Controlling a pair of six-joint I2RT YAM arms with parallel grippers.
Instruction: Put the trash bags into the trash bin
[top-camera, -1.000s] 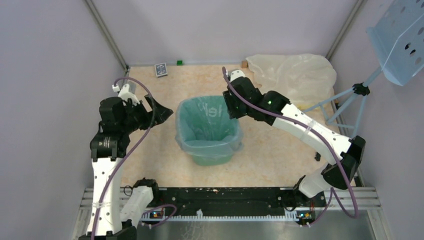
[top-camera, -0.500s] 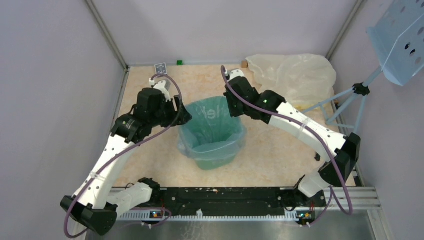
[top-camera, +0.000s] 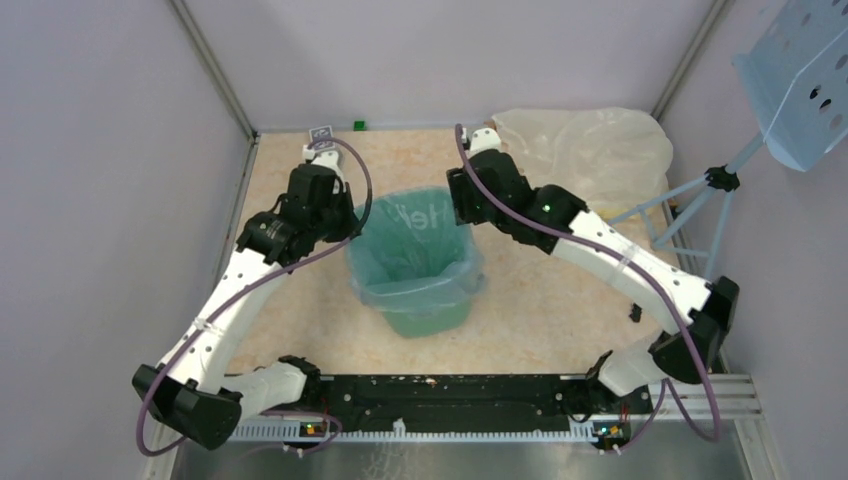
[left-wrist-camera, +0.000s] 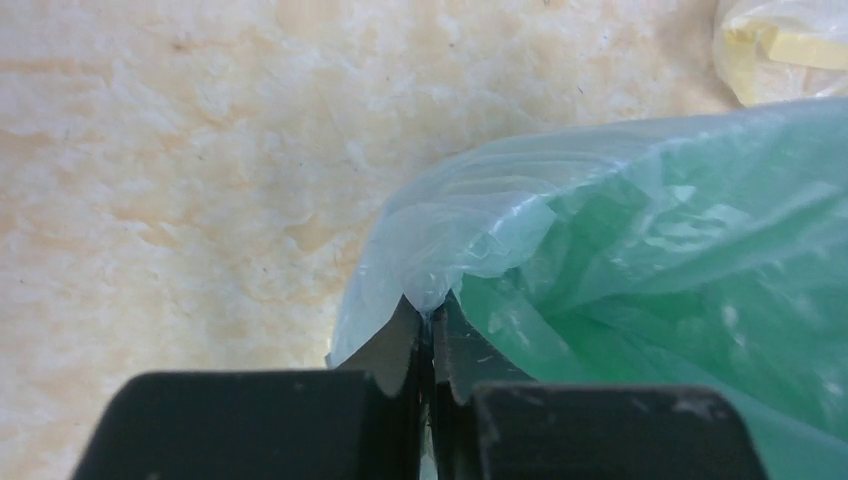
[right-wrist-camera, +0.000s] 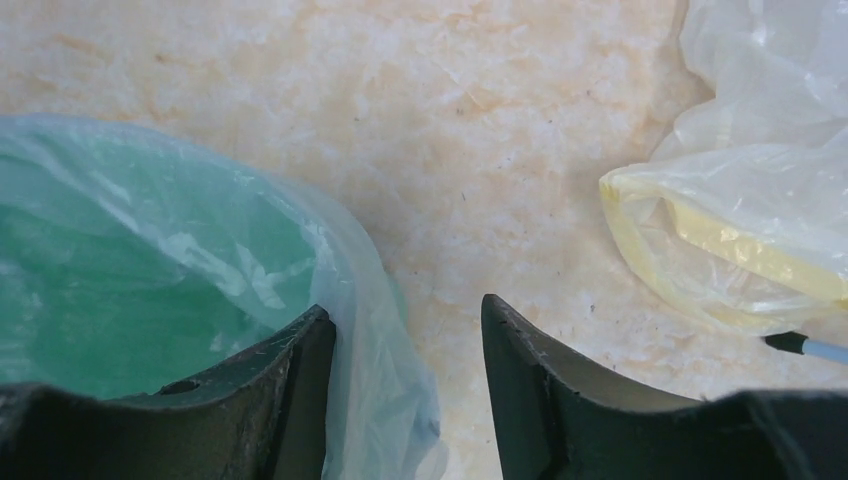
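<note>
Mint-green trash bin (top-camera: 430, 318) stands mid-bench, rounded-square rim, smooth sides tapering down, and the trash bag (left-wrist-camera: 600, 200) is already inside it as a liner: thin, crinkly, see-through pale blue film folded out over the rim and hanging as a wrinkled skirt down the outside walls. Left tool (left-wrist-camera: 430, 315) is at the bin's left far corner, its black fingers pressed together with a little peak of that film pinched between the tips, the plastic puckering up right where they meet. Right tool (right-wrist-camera: 405, 305) is at the far right corner of the rim, fingers spread apart, one over the lined mouth of the bin, the other out over bare bench (top-camera: 560, 310), with the bag's loose edge running down through the gap; whether either finger touches the film cannot be told. The bench top is a mottled cream, marble-like surface. Just behind the right arm lies a larger cream-yellow translucent bag (top-camera: 590, 150), slumped and glossy, something flat and yellow showing through it. Along the back edge sit a small dark patterned card (top-camera: 321, 133) and a tiny green block (top-camera: 358, 125). Off to the right, a pale blue perforated panel (top-camera: 800, 80) leans on thin legs, well apart from the bin.
</note>
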